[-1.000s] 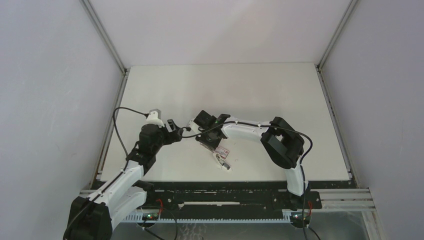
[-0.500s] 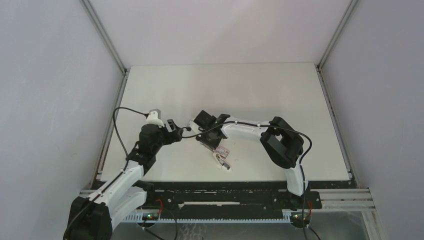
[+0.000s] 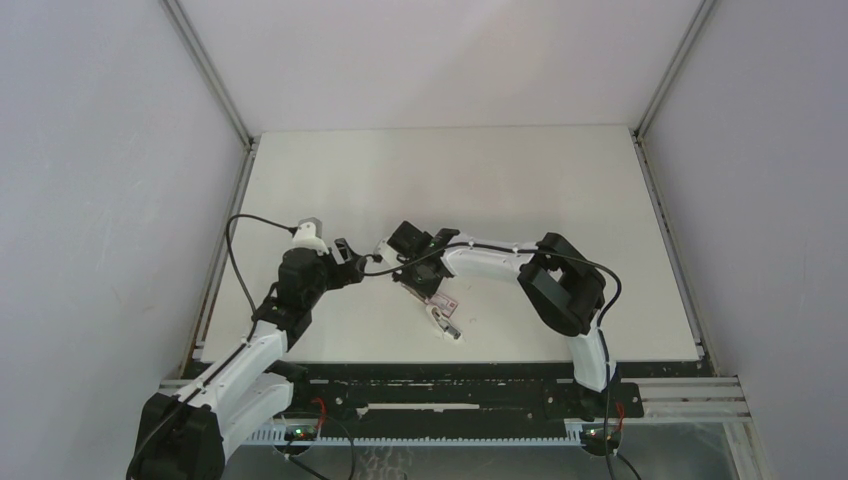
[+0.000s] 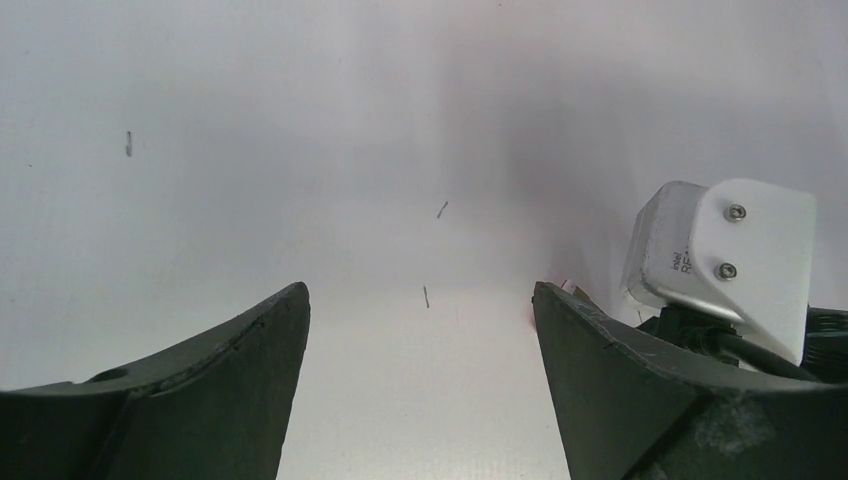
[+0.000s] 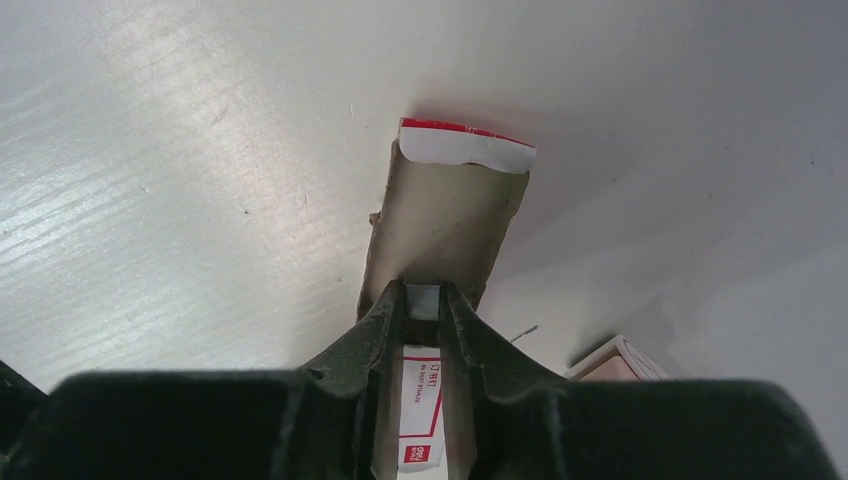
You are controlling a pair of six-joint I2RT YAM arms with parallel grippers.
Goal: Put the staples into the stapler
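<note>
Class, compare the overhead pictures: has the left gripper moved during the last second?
No: the left gripper keeps its place beside the table's left edge.

The white table [image 3: 520, 190] carries a small pale stapler [image 3: 446, 323] near its front edge, left of centre. Just behind it is a staple box [image 5: 450, 215] with a red-and-white flap; whether it rests flat is unclear. A few short dark marks lie scattered on the bare top.
</note>
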